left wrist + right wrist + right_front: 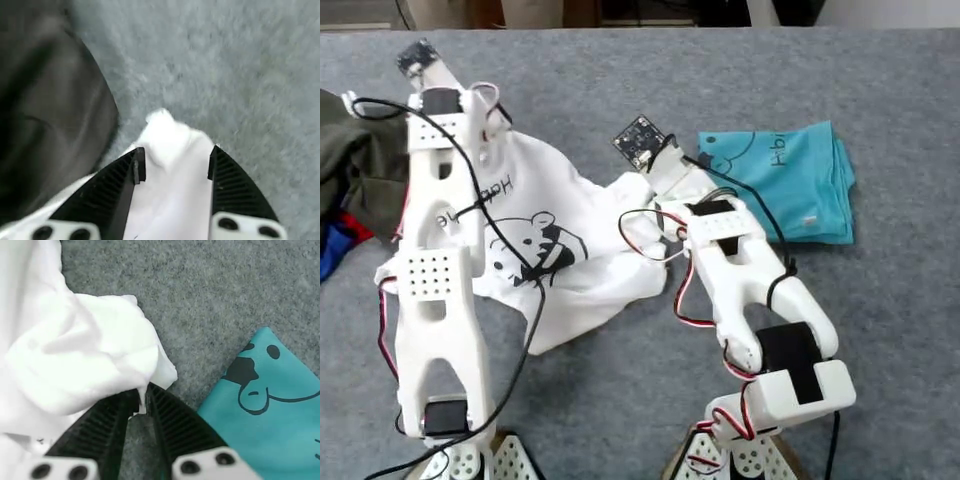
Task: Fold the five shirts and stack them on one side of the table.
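A white shirt (pixel 570 250) with a panda print lies crumpled in the middle of the grey table, between the two arms. My left gripper (pixel 175 162) is open at the shirt's far left corner (pixel 510 140), with white cloth (pixel 172 145) lying between its spread fingers. My right gripper (pixel 143 397) is shut on a thin edge of the white shirt (pixel 90 365) at its far right corner (pixel 632 188). A folded teal shirt (pixel 790 185) with a line drawing (pixel 255 390) rests to the right of the right gripper (pixel 650 183).
A heap of dark shirts (pixel 355 165) with red and blue cloth (pixel 335 240) under it lies at the table's left edge, close to the left gripper (pixel 488 118); it appears as a dark mass (pixel 45 115) in the left wrist view. Bare grey table (pixel 620 400) lies in front.
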Robot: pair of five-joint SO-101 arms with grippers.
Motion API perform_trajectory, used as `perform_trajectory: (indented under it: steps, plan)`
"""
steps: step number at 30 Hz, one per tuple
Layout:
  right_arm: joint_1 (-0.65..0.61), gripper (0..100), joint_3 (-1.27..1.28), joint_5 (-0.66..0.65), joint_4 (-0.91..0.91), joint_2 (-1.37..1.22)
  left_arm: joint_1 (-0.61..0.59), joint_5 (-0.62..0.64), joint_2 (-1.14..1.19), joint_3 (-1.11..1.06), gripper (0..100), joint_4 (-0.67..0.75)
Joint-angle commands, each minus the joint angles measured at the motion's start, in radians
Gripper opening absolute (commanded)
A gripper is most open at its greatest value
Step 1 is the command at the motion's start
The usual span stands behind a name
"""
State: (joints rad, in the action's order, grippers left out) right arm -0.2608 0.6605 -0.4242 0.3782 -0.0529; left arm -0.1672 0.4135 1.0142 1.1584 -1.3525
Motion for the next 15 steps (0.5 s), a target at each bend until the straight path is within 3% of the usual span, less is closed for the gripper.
perform_trajectory:
  steps: [1,7,15]
  plan:
    - [0.016,0.2,-0.053,0.003,0.000,0.002,-0.009,-0.002,-0.021,0.153,21,-0.060]
    - [0.016,0.2,-0.053,0.003,0.000,0.002,0.052,0.077,-0.005,0.336,19,-0.077]
    - [0.016,0.2,-0.053,0.003,0.000,0.002,0.063,0.112,0.087,0.091,21,0.187]
